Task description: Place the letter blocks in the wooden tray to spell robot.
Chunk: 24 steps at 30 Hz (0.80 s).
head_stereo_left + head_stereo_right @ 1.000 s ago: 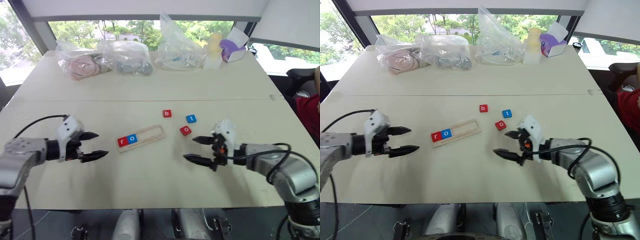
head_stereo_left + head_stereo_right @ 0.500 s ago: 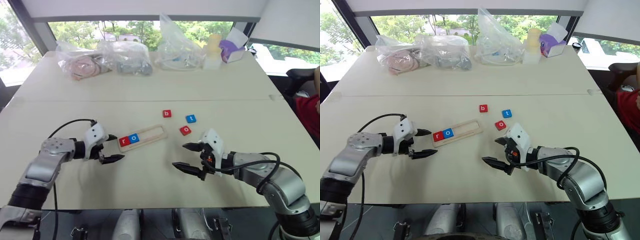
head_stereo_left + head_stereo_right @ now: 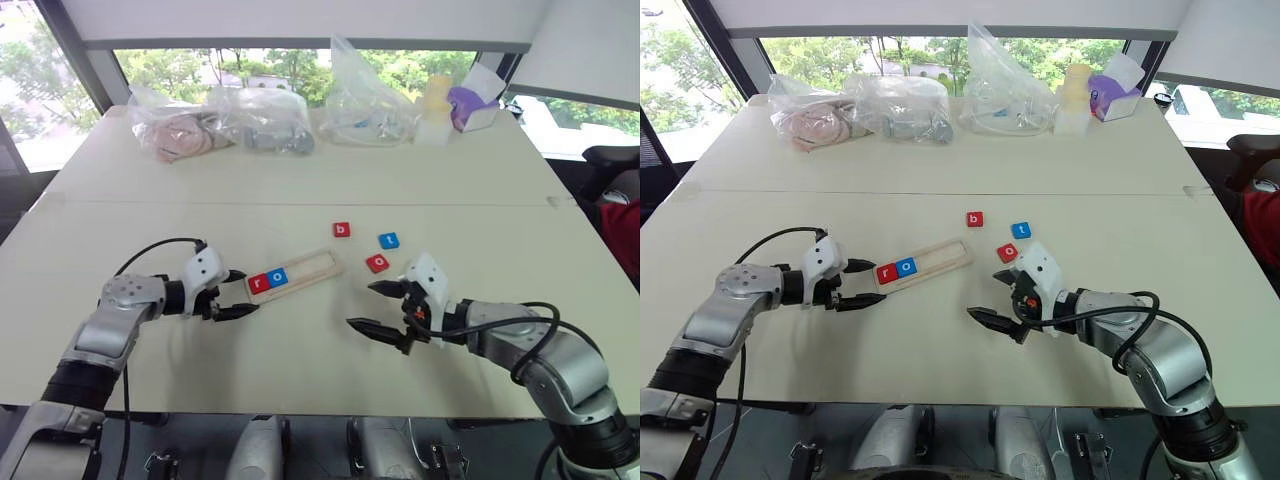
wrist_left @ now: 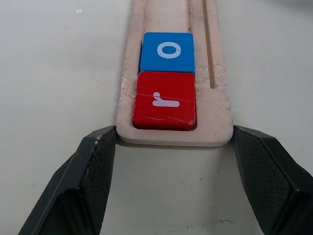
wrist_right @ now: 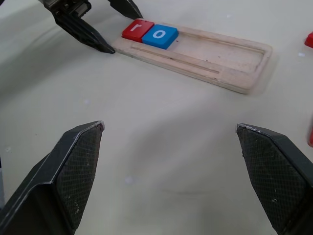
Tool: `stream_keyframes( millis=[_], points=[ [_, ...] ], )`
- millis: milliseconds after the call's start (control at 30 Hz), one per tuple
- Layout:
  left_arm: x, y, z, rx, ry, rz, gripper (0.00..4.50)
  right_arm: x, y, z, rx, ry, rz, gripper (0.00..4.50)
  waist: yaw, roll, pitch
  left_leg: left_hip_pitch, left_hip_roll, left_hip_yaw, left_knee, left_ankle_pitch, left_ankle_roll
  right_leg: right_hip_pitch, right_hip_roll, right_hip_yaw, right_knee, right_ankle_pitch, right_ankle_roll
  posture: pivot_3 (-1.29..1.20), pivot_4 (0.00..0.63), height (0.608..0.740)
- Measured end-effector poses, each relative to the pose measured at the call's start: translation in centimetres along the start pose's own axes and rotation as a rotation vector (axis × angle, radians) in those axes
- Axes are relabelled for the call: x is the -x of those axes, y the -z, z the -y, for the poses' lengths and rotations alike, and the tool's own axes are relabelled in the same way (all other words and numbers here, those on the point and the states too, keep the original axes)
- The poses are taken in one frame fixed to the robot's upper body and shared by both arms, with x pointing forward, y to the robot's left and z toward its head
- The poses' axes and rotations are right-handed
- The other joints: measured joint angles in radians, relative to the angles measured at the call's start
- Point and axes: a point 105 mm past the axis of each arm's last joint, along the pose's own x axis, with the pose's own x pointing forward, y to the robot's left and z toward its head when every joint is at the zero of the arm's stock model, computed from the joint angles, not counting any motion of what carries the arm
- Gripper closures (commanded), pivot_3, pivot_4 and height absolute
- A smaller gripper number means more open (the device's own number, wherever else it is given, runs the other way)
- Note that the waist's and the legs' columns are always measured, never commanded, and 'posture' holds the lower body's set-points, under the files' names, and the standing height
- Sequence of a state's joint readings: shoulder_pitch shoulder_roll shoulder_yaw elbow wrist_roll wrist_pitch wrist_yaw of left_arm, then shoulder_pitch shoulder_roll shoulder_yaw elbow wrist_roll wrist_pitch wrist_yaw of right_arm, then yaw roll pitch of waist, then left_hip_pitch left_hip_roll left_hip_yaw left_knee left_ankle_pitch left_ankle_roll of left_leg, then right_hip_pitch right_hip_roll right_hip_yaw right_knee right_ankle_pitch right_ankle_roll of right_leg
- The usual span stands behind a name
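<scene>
Seeing left gripper (image 3: 247, 293) swung in across the table (image 3: 300, 370) since a second ago, from well left of the wooden tray (image 3: 318, 265) to its near end; right gripper (image 3: 360, 305) roughly in place. Now pinching that end of the tray across its width, one black finger against each corner. Holding right claw wide and empty, low over bare table, near the loose tiles. Tray lying slanted mid-table with red r (image 3: 259, 283) and blue o (image 3: 278, 277) touching at the left-gripper end, three slots bare. Lying loose beyond the tray's far end: red b (image 3: 342, 229), blue t (image 3: 388, 240), red o (image 3: 377, 263), all apart from each other. Risks, as a guess: shoving or twisting the tray with the left pinch and sliding r and o out of place, from gripping only the very corners; tipping the far end up if lifted; grabbing red o instead of b next, being nearest the right claw; knocking t while reaching past it. Left wrist view giving finger contact on the tray corners and r snug against the rim, not readable from the head views. Head views giving all three loose tiles. Right wrist view giving the tray's full bare length and just the edges of red tiles.
</scene>
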<state>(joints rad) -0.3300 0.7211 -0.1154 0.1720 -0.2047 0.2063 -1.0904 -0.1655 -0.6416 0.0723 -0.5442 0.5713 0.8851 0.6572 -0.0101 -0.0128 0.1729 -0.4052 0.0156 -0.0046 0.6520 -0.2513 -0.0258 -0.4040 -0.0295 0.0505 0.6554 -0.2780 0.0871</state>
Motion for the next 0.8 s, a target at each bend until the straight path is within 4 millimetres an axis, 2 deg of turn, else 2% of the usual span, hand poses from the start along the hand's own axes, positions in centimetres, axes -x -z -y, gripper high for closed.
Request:
stream_keyframes(
  millis=[133,233,300,400,567,800],
  points=[
    [-0.2,-0.3,-0.4,-0.029,0.029,0.001,1.41,0.1,0.0,0.2,0.004,0.01,0.001,0.0,0.0,0.0,0.0,0.0,0.0,0.0,0.0,0.0,0.0,0.0,0.0,0.0,0.0,0.0,0.0,0.0,0.15,0.735],
    [-0.3,-0.8,0.1,-0.075,0.119,0.0,1.41,0.5,0.2,1.1,-0.005,0.042,-0.002,0.0,-0.001,0.0,0.0,-0.001,0.0,0.0,0.0,0.0,0.0,-0.001,0.001,0.0,0.0,0.0,0.0,0.0,0.15,0.735],
    [-0.8,-1.1,0.6,-0.161,0.205,-0.012,1.41,0.9,0.7,1.8,-0.006,0.071,-0.025,0.0,0.0,0.0,0.0,-0.002,0.0,0.0,0.0,0.0,0.0,-0.002,0.001,0.0,-0.001,0.0,0.0,0.0,0.15,0.735],
    [-1.1,-1.8,0.3,-0.294,0.277,-0.041,1.41,1.5,1.0,2.5,0.008,0.108,-0.043,0.0,-0.001,0.0,0.0,-0.003,-0.001,0.0,-0.001,0.0,0.0,-0.003,0.001,0.0,-0.001,0.0,0.001,0.0,0.15,0.735],
    [-2.4,-2.3,-0.3,-0.309,0.332,-0.028,1.41,2.3,1.7,2.3,-0.022,0.141,-0.041,0.0,0.0,0.0,0.0,-0.003,-0.001,0.0,-0.001,0.0,0.0,-0.002,0.002,-0.001,-0.001,0.0,0.001,0.0,0.15,0.735],
    [-2.6,-2.3,-0.4,-0.281,0.369,-0.031,1.41,2.9,1.8,1.9,-0.034,0.162,-0.034,0.0,-0.003,-0.001,0.0,-0.003,-0.001,-0.001,-0.001,0.0,0.0,-0.002,0.003,-0.001,-0.001,0.0,0.002,0.0,0.15,0.735]
  ],
)
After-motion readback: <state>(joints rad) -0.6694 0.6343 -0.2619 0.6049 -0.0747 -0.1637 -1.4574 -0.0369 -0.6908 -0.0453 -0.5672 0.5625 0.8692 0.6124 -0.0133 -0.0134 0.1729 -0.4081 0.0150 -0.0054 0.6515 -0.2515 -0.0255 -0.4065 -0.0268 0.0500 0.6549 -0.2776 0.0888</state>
